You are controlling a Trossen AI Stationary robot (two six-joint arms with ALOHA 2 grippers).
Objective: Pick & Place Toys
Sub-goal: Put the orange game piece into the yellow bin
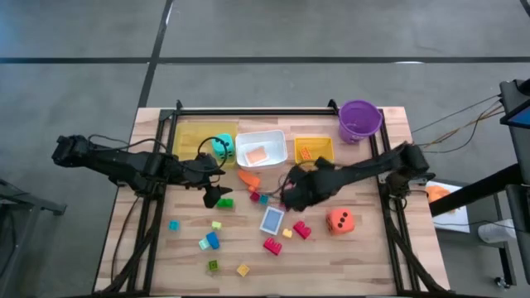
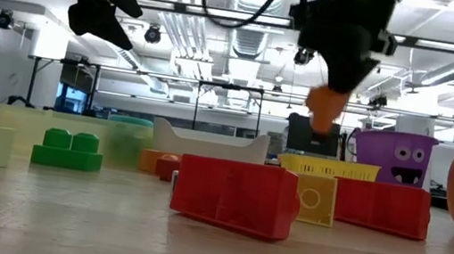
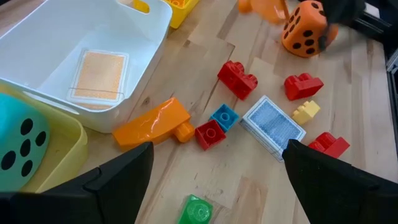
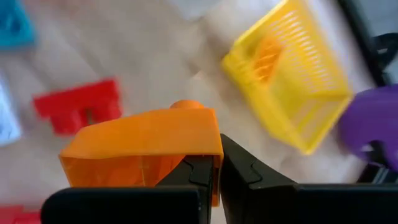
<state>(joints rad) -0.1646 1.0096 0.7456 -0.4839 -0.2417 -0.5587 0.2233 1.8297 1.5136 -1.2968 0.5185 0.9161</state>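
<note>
The right hand [image 4: 214, 180] is pinched tight on an orange sloped block [image 4: 146, 146], its fingers meeting on the block's lower edge. The right wrist view shows that grip. In the low view the block [image 2: 324, 110] hangs clear above the bench [image 2: 191, 248] under the dark wrist, and in the high view the wrist hides it.

The left hand [image 3: 214, 180] hovers with its fingers spread wide and holds nothing. It is above the left middle of the bench, near a green block [image 1: 224, 202].

The left wrist view shows what the overhead view blurs. A second orange sloped block [image 3: 152, 121] lies just beside the white tray [image 3: 37, 56], and an orange card [image 3: 99, 76] lies flat inside that tray. A teal die [image 3: 22, 140] sits in the yellow tray [image 3: 62, 149]. A blue card [image 3: 272, 124] lies among small red, blue and yellow blocks.

From above, the orange die [image 1: 339, 220] rests on the right of the bench. The purple bucket [image 1: 359, 119] stands at the far right corner, beside a yellow basket [image 1: 313, 149]. More blocks are scattered along the near left.
</note>
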